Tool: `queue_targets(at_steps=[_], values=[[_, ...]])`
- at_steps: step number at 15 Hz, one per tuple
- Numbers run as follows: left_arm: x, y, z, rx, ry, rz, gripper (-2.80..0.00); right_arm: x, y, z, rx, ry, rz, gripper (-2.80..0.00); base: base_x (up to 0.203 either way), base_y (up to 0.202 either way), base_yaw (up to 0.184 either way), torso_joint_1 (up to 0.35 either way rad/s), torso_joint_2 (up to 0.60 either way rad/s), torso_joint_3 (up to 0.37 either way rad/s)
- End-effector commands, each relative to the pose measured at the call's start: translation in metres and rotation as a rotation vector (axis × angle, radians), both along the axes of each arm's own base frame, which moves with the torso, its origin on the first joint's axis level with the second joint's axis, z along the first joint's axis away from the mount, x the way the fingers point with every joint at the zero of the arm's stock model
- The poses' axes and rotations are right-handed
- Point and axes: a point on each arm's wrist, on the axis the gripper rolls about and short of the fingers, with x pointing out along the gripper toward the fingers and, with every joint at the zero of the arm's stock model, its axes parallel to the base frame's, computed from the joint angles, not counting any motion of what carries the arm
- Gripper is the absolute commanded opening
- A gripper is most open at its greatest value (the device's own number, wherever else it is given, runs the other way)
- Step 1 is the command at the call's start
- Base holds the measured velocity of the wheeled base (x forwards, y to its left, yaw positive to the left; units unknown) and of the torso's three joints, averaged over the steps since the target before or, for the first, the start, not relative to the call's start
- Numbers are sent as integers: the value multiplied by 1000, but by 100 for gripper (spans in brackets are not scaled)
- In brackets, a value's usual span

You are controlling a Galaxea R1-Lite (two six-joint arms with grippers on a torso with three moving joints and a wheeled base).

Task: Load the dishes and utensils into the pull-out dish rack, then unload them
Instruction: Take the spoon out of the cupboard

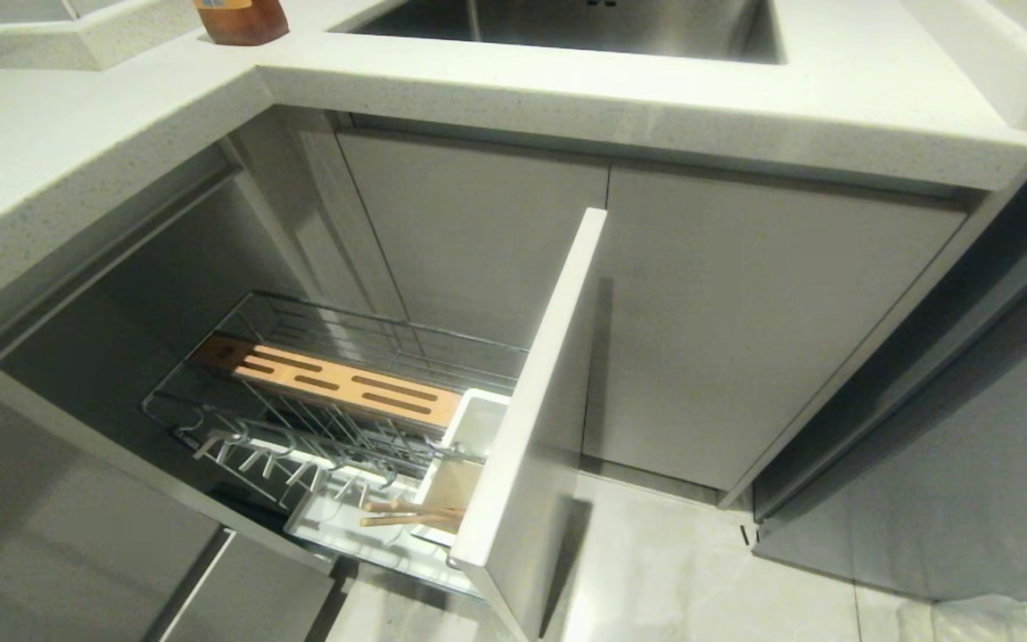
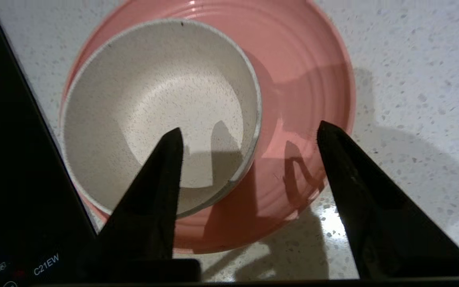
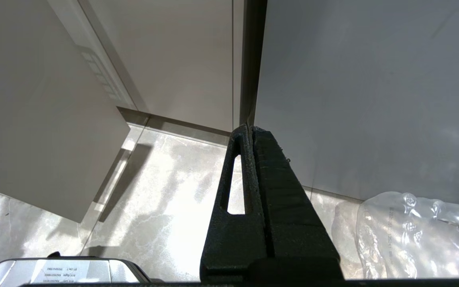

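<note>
1. The cream bowl [image 2: 153, 111] sits inside the pink plate [image 2: 301, 79], close to one side of it, and both rest on the speckled white counter [image 2: 405, 59].
2. The left gripper [image 2: 249, 133] hangs above them with its fingers apart, and it holds nothing.
3. The dish rack [image 1: 344, 419] is pulled out under the counter, and the chopsticks [image 1: 406, 513] stick out of its white cup [image 1: 447, 490].
4. The right gripper [image 3: 251, 131] has its fingers together and points at the floor [image 3: 165, 191] near a cabinet door [image 3: 365, 87].
</note>
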Motion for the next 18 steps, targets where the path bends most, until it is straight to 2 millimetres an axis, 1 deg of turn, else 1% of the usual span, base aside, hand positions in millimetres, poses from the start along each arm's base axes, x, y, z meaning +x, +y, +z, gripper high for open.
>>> queue_targets(at_steps=[1, 4, 5, 7, 9, 10, 12, 14, 15, 16, 18], values=[[-13, -8, 9, 34, -59, 8, 0, 0, 0, 0, 0, 1, 0, -280, 0, 0, 0, 0, 0, 0], [-41, -24, 31, 94, -282, 20, 0, 0, 0, 0, 0, 1, 0, -280, 0, 0, 0, 0, 0, 0], [-55, -34, 37, 115, -368, 7, -280, 0, 0, 0, 0, 0, -1, -280, 0, 0, 0, 0, 0, 0], [-82, -53, 45, 135, -566, -42, -280, 0, 0, 0, 0, 2, 0, -280, 0, 0, 0, 0, 0, 0], [-113, -71, 50, 117, -816, -134, -280, 0, 0, 0, 0, 1, -1, -280, 0, 0, 0, 0, 0, 0], [-122, -75, 48, 93, -890, -191, -280, 0, 0, 0, 0, 0, 1, -280, 0, 0, 0, 0, 0, 0], [-128, -78, 43, 3, -966, -310, -280, 0, 0, 0, 0, 0, 1, -280, 0, 0, 0, 0, 0, 0], [-119, -78, 35, -107, -945, -447, -280, 0, 0, 0, 0, 1, 0, -280, 0, 0, 0, 0, 0, 0], [-110, -79, 33, -156, -917, -520, -280, 0, 0, 0, 0, 1, 0, -280, 0, 0, 0, 0, 0, 0], [-92, -81, 28, -204, -852, -573, -280, 0, 0, 0, 0, 1, 1, -280, 0, 0, 0, 0, 0, 0], [-46, -88, 13, -284, -648, -625, -280, 0, 0, 0, 0, 0, -1, -280, 0, 0, 0, 0, 0, 0]])
